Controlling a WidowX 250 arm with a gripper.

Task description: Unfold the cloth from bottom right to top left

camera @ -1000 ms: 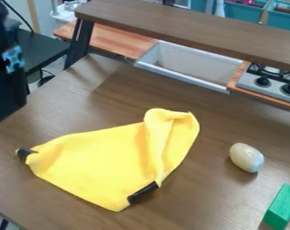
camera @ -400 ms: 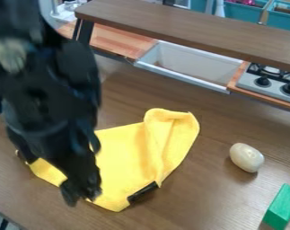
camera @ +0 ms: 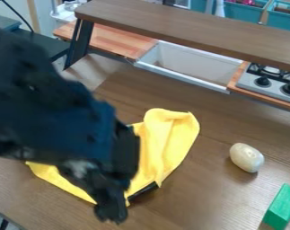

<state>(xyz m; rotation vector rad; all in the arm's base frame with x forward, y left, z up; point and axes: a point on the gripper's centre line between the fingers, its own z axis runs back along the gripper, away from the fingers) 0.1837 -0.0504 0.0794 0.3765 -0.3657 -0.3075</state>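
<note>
Cloth (camera: 174, 139), yellow, lies on table (camera: 201, 206) just off ctr toward 7 o'clock, bunched into a raised fold (camera: 166, 130) on its 1–3 o'clock side. Dark strip (camera: 144, 191) at its edge, 6 o'clock in view. Gripper (camera: 112, 209) hangs at approx 6:30, by cloth's lowest corner; can't make out if spread, pressed together or pinching anything. Arm (camera: 63, 117) covers much of cloth's 9 o'clock side.

Handling, my guess: v. light, limp, soft, a bit fuzzy, so shouldn't slip much & nothing to break. Won't hold shape, tho; it'll droop from wherever it's held. Best hold prob. the loose edge nr dark strip, top layer only, then lift low & carry twd 10–11 o'clock. Risk: pinch both layers & the whole cloth drags instead of opening; too shallow & it nips air.

Vs. earliest frame: arm was up at 9–10 o'clock, clear of cloth; now it's over it. Vs. the later one: gripper has shifted twd 4–5 o'clock, lower in view & closer to dark strip. Visible cloth, incl. fold, looks unmoved. Same for egg (camera: 246, 157) at 4 o'clock & green block (camera: 282, 206) btwn 4 & 5, both well apart from cloth.
</note>
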